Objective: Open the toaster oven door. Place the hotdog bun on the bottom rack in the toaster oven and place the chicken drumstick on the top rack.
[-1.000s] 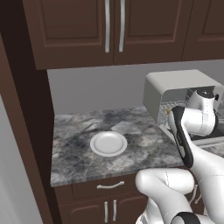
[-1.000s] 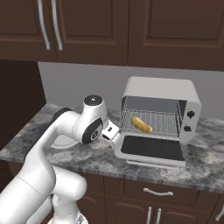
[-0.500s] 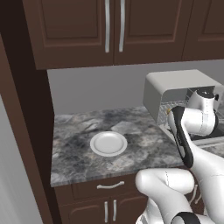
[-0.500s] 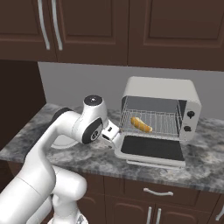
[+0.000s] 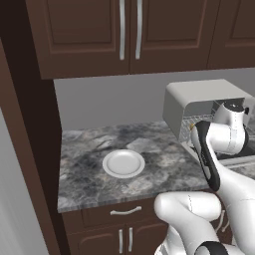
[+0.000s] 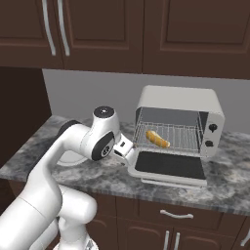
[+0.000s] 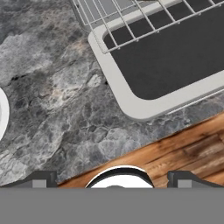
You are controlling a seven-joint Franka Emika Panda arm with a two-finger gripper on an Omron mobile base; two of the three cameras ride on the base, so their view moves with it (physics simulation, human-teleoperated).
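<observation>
Claw [image 7: 111, 177] spread, empty, above counter [image 7: 57, 113]; open oven door [image 7: 166, 65] just ahead; bun [image 6: 157, 139] on rack beyond; risk: clipping door edge when reaching in.

The toaster oven [image 6: 178, 129] sits on the counter [image 6: 97, 178] — door [image 6: 168, 166] down flat; a hotdog bun [image 6: 157, 138] lies on its rack.
</observation>
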